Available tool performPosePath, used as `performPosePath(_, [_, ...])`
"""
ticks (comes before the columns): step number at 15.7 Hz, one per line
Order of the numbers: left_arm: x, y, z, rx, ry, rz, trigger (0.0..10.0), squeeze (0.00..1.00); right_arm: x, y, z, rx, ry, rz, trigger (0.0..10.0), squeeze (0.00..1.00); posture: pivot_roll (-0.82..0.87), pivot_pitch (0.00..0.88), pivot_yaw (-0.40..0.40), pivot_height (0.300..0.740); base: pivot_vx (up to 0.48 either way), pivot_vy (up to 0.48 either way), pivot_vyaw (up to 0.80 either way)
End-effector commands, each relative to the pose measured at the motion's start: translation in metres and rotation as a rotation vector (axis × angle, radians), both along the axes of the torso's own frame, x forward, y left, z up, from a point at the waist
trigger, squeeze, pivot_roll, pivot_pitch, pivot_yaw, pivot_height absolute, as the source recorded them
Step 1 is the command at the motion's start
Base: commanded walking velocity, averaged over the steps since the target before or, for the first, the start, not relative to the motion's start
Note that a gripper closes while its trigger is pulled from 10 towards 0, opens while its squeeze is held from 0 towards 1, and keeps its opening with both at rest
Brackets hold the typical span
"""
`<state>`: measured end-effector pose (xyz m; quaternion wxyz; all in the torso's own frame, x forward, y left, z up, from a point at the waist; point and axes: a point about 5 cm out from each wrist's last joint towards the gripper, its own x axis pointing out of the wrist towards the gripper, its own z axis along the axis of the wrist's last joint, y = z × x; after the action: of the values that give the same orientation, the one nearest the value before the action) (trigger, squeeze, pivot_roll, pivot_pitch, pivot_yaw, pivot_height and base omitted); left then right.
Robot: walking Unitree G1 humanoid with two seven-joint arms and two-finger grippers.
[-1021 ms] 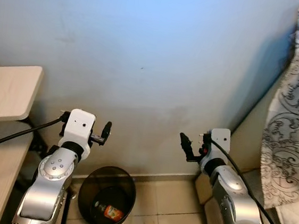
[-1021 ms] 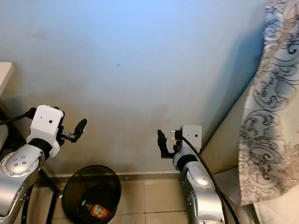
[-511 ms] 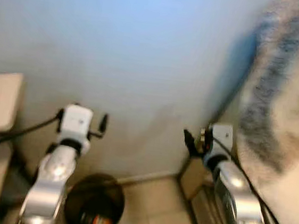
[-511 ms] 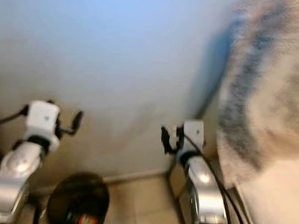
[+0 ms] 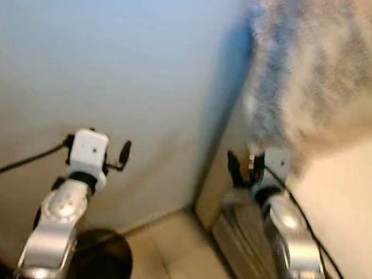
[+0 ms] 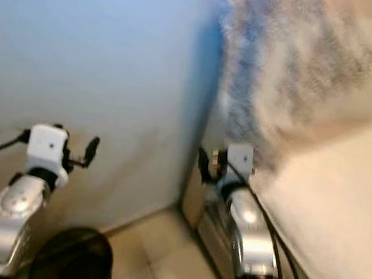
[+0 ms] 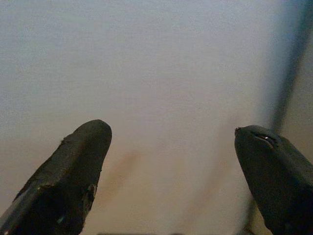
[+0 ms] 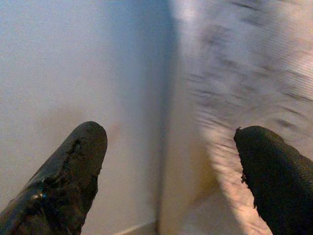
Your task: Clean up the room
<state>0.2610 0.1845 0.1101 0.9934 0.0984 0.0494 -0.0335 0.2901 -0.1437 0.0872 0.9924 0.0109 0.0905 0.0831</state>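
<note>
Both arms are raised in front of a pale blue wall, and the head views are blurred. My left gripper point(image 7: 171, 142) is open with nothing between its fingers; it faces bare wall. My right gripper point(image 8: 171, 142) is open and empty too, facing the corner where the wall meets a patterned white and grey cloth point(image 8: 249, 73). In the left eye view the left gripper point(image 5: 122, 154) is at mid left and the right gripper point(image 5: 235, 170) at mid right. A dark round bin point(image 5: 100, 264) stands on the floor below the left arm, with something orange inside.
The patterned cloth point(image 5: 313, 66) hangs over a cream bed or mattress point(image 5: 351, 217) along the right side. Tiled floor point(image 5: 168, 244) shows between the bin and the bed frame. A black cable point(image 5: 9, 171) runs off to the left from the left arm.
The camera has swung to the right: the wooden desk has left the picture, and the cloth and bed have grown large on the right. Both grippers hold the same pose.
</note>
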Motion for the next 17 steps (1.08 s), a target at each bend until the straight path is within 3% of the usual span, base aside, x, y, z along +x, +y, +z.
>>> performPosePath(1, [0.0024,-0.0084,0.0047,-0.013,-0.019,-0.034,10.0,0.45,-0.001,-0.0123,-0.0028,0.009,0.021,-0.046,10.0,1.0,0.12,0.014,-0.005,0.74,0.0,0.0,-0.76])
performPosePath(3, [0.0028,-0.0084,0.0059,-0.005,-0.023,-0.038,10.0,0.46,-0.0013,-0.0117,-0.0046,0.053,0.045,-0.033,10.0,1.0,0.12,0.014,-0.005,0.74,0.0,0.0,-0.76])
performPosePath(10, [0.0041,-0.0081,0.0092,-0.004,-0.039,-0.039,10.0,0.47,-0.002,-0.0105,-0.0081,0.02,0.054,-0.036,10.0,1.0,0.11,0.017,-0.001,0.74,0.0,0.0,-0.75])
performPosePath(17, [0.0065,-0.0083,0.0124,-0.004,-0.053,-0.033,10.0,0.48,-0.0019,-0.0101,-0.008,0.005,0.048,-0.038,10.0,1.0,0.11,0.01,0.0,0.74,0.0,0.0,0.0])
